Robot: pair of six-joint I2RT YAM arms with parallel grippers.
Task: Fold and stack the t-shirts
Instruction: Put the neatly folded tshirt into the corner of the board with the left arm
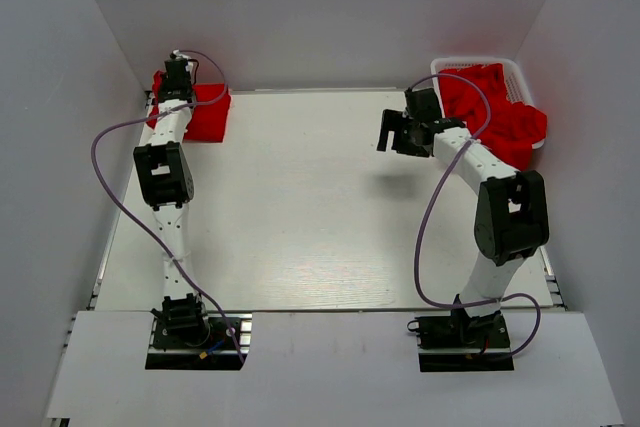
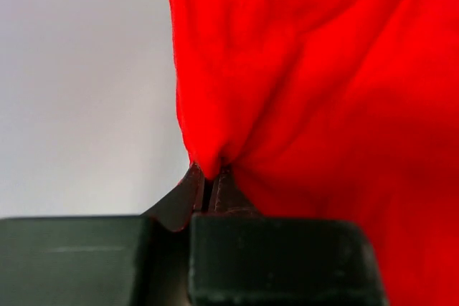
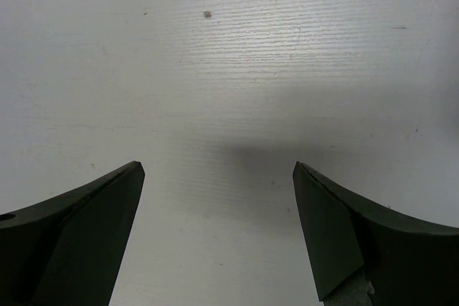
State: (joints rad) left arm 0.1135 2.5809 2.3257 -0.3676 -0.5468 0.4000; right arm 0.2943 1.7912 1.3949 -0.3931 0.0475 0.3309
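A folded red t-shirt [image 1: 205, 114] lies at the table's far left corner. My left gripper [image 1: 177, 84] stands over its left end. In the left wrist view the left gripper [image 2: 210, 177] is shut, with a pinch of the red t-shirt [image 2: 323, 105] caught between its tips. More red t-shirts [image 1: 500, 112] are heaped in the white basket [image 1: 470, 61] at the far right and spill over its near side. My right gripper [image 1: 395, 135] hovers over bare table left of the basket. Its jaws stand wide open [image 3: 219, 170] with nothing between them.
The white table [image 1: 300, 207] stretches between the two arms. White walls close in on the left, back and right. The right arm's purple cable [image 1: 430, 217] loops beside its elbow.
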